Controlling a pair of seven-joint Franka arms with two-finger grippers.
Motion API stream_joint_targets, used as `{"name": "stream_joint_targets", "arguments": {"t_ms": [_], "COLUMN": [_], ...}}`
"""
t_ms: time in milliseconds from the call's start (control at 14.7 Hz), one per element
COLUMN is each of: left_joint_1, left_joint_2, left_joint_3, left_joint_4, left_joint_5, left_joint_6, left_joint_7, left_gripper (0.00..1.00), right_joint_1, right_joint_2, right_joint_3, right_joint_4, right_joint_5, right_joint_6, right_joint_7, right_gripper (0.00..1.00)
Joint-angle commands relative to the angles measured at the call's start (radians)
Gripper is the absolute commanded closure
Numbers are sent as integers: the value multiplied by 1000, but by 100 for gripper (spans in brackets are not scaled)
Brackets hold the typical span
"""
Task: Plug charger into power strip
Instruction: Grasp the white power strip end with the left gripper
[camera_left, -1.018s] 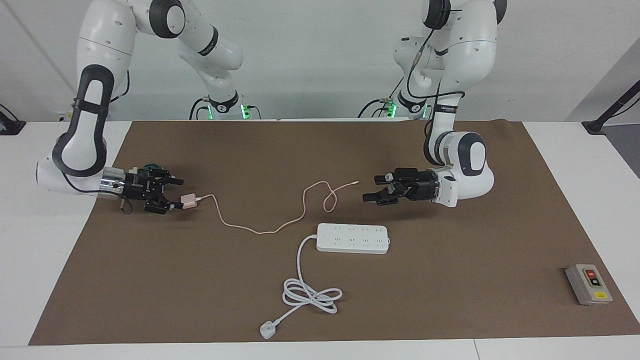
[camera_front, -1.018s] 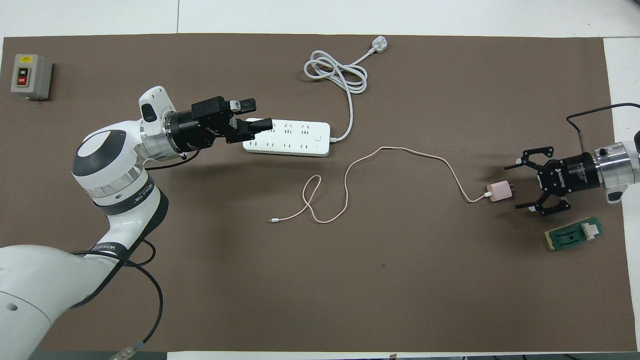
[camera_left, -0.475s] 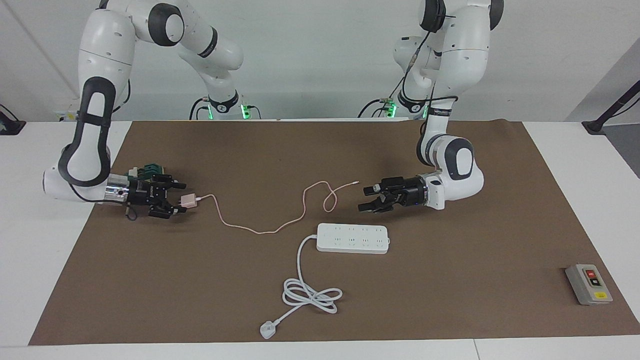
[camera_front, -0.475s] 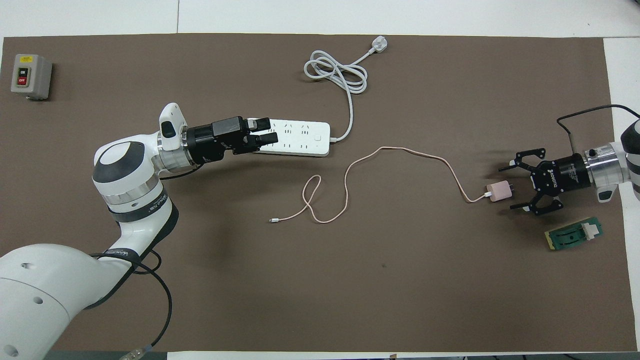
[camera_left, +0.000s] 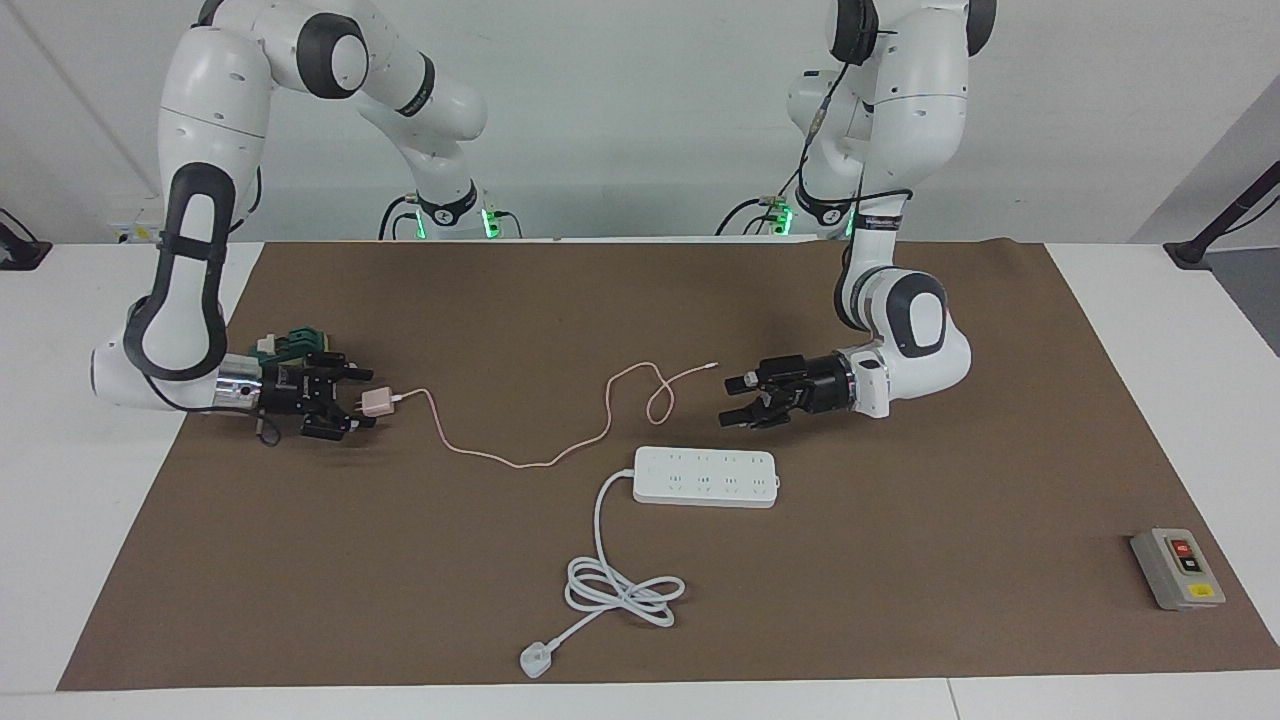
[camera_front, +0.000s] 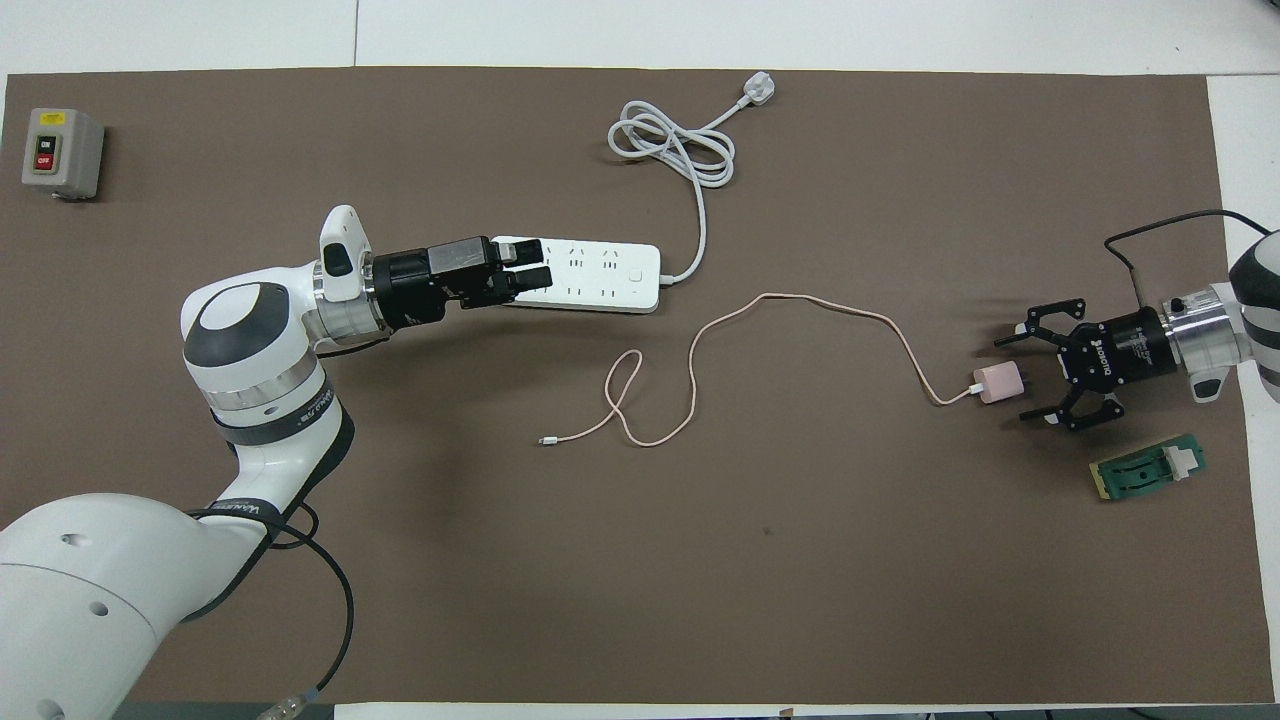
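In the facing view, the right gripper (camera_left: 358, 402) lay low over the brown mat (camera_left: 900, 600) at the right arm's end of the table (camera_left: 1150, 300), its jaws spread wide with the pink charger (camera_left: 377, 402) between their tips; whether they touched it could not be told. The charger sat on the mat, its thin pink cable (camera_left: 520, 462) trailing toward the middle and ending in a loop. A green part (camera_left: 290, 343) lay just beside the gripper, nearer to the robots. The left gripper (camera_left: 735, 399) hung well above the mat, close to the power strip (camera_left: 705, 477), jaws parted and holding nothing. The strip lay flat near the middle, farther from the robots than the cable, its thick white cord (camera_left: 620, 590) coiled and ending in a white plug (camera_left: 535, 660). A grey switch box (camera_left: 1177, 569) with red and yellow buttons stood at the left arm's end.

In the overhead view, the left gripper (camera_front: 535, 262) covered one end of the power strip (camera_front: 600, 275), jaws parted. The right gripper (camera_front: 1020, 378) straddled the charger (camera_front: 997, 384), jaws spread; white lettering on its body was too small to read surely. The cable (camera_front: 800, 300) curved from the charger toward the middle. The switch box (camera_front: 62, 153) showed "ON" and "OFF" on its buttons. The green part (camera_front: 1150, 470) lay near the right gripper. The cord (camera_front: 670, 150) and plug (camera_front: 757, 91) lay farthest from the robots.
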Motion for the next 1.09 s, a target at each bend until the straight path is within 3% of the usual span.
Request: {"name": "stream_joint_targets", "arguments": {"t_ms": [0, 882, 1018], "left_joint_1": [-21, -96, -113], "left_joint_2": [-14, -7, -7], "left_joint_3": [19, 14, 13], "left_joint_4": [-6, 8, 15], "left_joint_5": [16, -7, -9], "left_joint_6": [19, 25, 20], "left_joint_7": [8, 9, 9], "left_gripper": [0, 0, 0], "right_joint_1": [-9, 0, 0], "right_joint_2": [14, 14, 14], "right_joint_3": [7, 9, 9], "right_joint_4": [21, 7, 5], "right_joint_5": [-35, -39, -39], "right_joint_6": [1, 24, 24], "right_joint_7": [-42, -57, -57], "right_gripper": [0, 1, 19]}}
